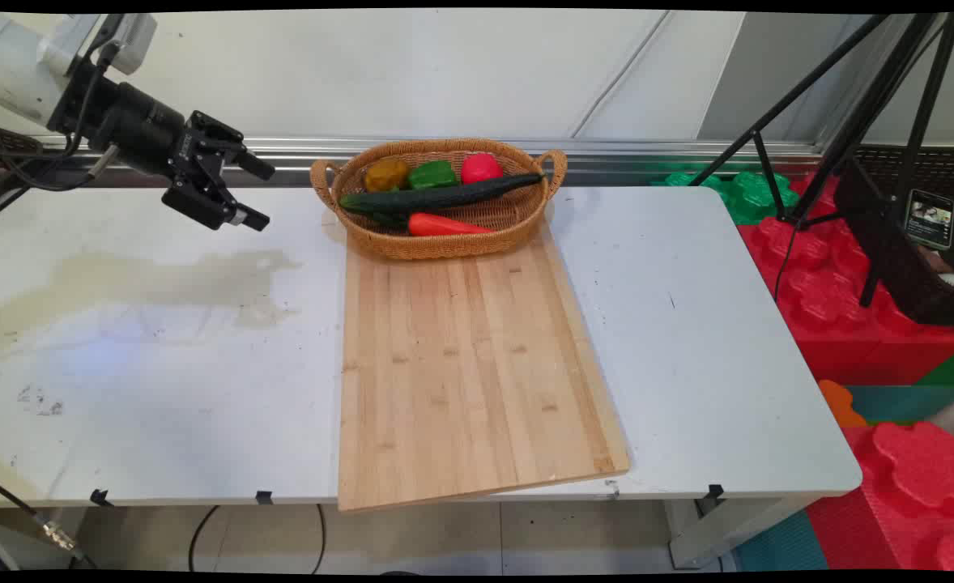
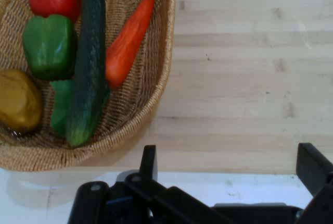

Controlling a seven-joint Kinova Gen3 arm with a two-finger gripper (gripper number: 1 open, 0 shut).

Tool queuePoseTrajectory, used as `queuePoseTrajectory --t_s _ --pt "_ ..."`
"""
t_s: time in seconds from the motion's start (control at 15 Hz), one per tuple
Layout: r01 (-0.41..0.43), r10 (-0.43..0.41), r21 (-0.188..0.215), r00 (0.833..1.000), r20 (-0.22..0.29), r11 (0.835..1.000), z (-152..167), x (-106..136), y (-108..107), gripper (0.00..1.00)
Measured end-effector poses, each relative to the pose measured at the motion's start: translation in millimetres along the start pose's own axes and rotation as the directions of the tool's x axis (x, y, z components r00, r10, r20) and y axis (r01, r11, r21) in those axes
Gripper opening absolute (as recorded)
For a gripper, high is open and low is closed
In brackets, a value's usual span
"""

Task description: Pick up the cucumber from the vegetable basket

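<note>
The cucumber (image 1: 443, 197) lies across the basket (image 1: 445, 243) and covers part of what sits under it: a second green piece (image 2: 61, 107) shows only as a stub in the hand view, and what it is cannot be told. The yellow pepper (image 1: 386, 174) is cut by the hand view's left edge, and the basket's left rim runs out of that view too. A small screen (image 1: 929, 218) on the dark basket at the right is too small to read.

The end effector (image 1: 254, 192) hangs above the table's (image 1: 161, 364) far left part, well apart from the basket and pointing toward it, tilted steeply down. Its two fingers (image 1: 256, 167) stand wide apart with nothing between them. The white arm (image 1: 15, 65) enters from the upper left, black cables (image 1: 23, 174) looping below it.

In the basket also lie a green pepper (image 1: 433, 174), a red pepper (image 1: 481, 168) and a carrot (image 1: 445, 225). The basket rests on the far end of a wooden board (image 1: 469, 364), whose near corner overhangs the table edge. The white table carries a brownish stain (image 1: 161, 279) at the left. Behind is a pale wall (image 1: 404, 65); red and green foam mats (image 1: 849, 324) cover the floor at the right.
</note>
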Motion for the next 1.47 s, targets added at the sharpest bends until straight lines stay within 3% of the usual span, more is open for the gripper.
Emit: queuePoseTrajectory --t_s 0.4,0.87,1.2,1.47 --pt "0.018 -0.017 0.023 0.999 -0.036 1.0 3 10 -11 1.0" --pt "-0.001 0.008 0.078 0.996 -0.092 0.997 22 38 -40 1.0" --pt "-0.024 0.035 0.099 0.993 -0.11 0.995 49 59 -61 1.0" --pt "-0.036 0.048 0.125 0.994 -0.097 0.991 77 72 -77 1.0"
